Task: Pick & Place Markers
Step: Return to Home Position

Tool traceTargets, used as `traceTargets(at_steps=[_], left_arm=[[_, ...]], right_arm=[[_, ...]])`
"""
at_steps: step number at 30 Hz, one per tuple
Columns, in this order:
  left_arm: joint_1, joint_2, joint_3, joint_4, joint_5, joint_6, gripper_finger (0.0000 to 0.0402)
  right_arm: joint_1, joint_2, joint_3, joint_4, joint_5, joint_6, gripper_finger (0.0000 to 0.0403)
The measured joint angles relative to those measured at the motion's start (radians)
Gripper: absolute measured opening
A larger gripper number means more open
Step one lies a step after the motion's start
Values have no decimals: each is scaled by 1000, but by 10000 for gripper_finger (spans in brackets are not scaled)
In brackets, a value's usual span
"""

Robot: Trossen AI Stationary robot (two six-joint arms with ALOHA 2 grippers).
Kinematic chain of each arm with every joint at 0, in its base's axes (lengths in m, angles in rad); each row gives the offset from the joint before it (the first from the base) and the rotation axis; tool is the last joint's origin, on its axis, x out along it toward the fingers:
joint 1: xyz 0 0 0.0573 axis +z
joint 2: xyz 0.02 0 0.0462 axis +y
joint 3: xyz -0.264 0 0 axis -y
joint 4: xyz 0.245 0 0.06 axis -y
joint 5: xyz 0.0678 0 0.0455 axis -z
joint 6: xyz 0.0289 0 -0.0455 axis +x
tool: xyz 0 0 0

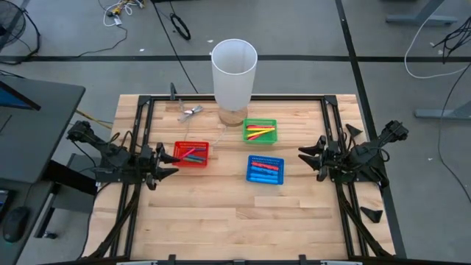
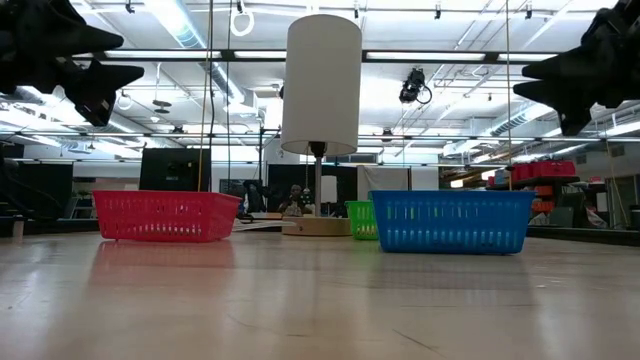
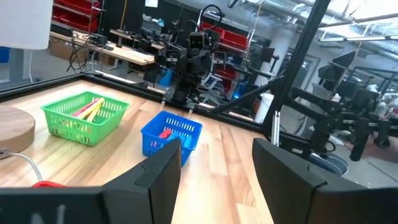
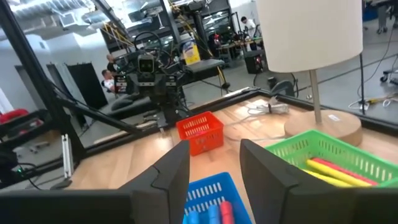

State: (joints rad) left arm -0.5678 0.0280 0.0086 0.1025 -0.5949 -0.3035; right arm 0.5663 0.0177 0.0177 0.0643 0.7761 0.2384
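The markers lie sorted in three mesh baskets: pink, purple, blue and green ones in the red basket (image 1: pixel 191 154), yellow and red ones in the green basket (image 1: pixel 260 132), red and blue ones in the blue basket (image 1: pixel 265 168). My left gripper (image 1: pixel 168 163) hovers open at the table's left side, left of the red basket. My right gripper (image 1: pixel 307 159) hovers open at the right side, right of the blue basket. In the wrist views the left gripper (image 3: pixel 216 163) and right gripper (image 4: pixel 215 163) hold nothing between their fingers.
A tall white lamp (image 1: pixel 234 72) stands on a round wooden base near the table's far edge, left of the green basket. A cable and plug (image 1: pixel 190 111) lie at the far left. A black frame (image 1: pixel 327 110) borders the table. Bare wood fills the near half.
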Motion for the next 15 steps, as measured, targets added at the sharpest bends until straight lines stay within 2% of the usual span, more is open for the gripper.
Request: traceTargets(at_steps=[15], left_arm=[[0,0,0,9,1,0,204]], right_arm=[[0,0,0,0,-2,-12,141]])
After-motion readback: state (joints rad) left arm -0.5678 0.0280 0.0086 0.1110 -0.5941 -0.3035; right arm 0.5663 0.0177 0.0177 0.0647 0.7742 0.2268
